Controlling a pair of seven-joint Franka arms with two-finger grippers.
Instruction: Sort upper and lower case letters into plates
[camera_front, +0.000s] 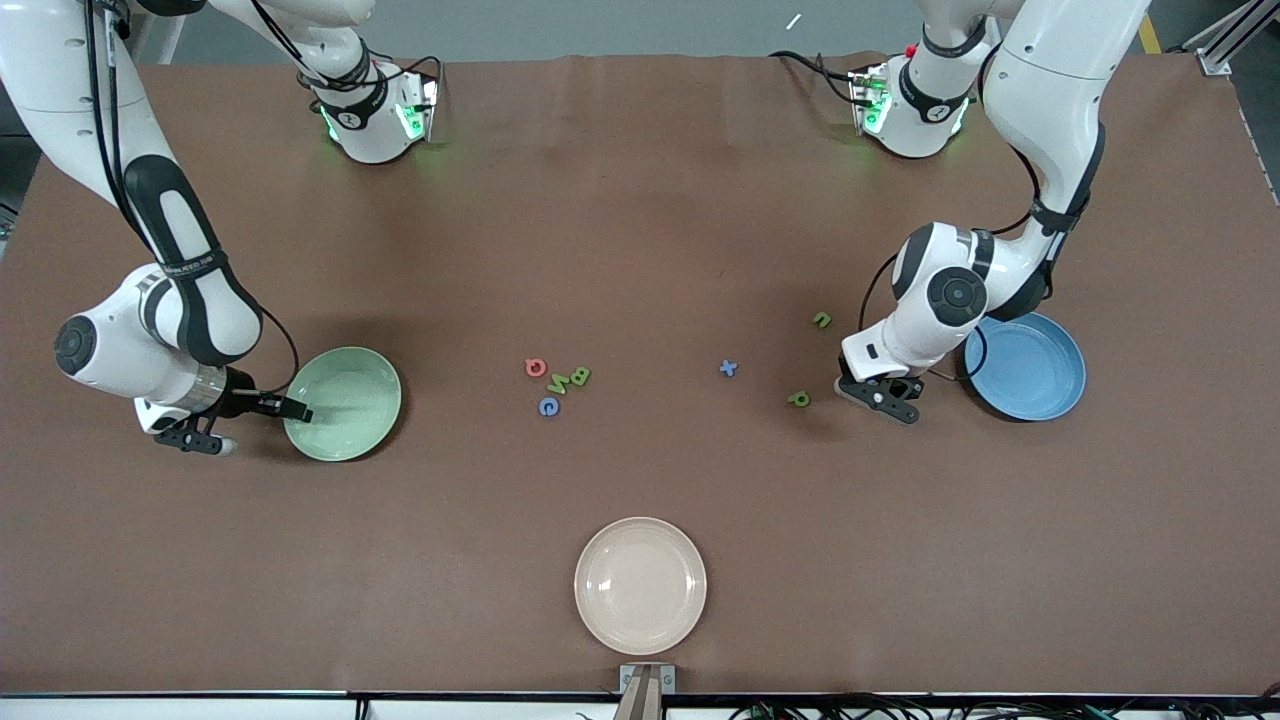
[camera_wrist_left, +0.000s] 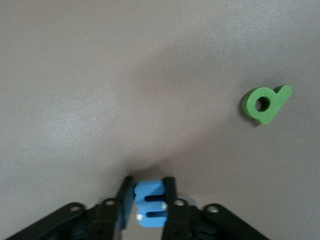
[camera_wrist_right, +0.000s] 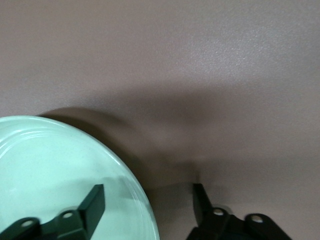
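My left gripper (camera_front: 884, 396) is low over the table beside the blue plate (camera_front: 1040, 380), shut on a small blue m (camera_wrist_left: 150, 205) held between its fingers. Close to it lies the green p (camera_front: 798, 399) (camera_wrist_left: 265, 104). Green n (camera_front: 821, 320) and blue x (camera_front: 728, 368) lie loose nearby. At mid-table red Q (camera_front: 536, 367), green B (camera_front: 579, 376), green N (camera_front: 559, 382) and blue G (camera_front: 548, 406) cluster together. My right gripper (camera_front: 267, 430) (camera_wrist_right: 148, 192) is open astride the rim of the light green plate (camera_front: 360, 385) (camera_wrist_right: 50, 160), one finger over the plate, the other outside it.
A cream-beige plate (camera_front: 640, 585) sits near the table's front edge, nearer to the front camera than the letters. Both arms' bases (camera_front: 375, 110) (camera_front: 910, 110) stand at the table's back edge. Brown cloth covers the table (camera_front: 640, 230).
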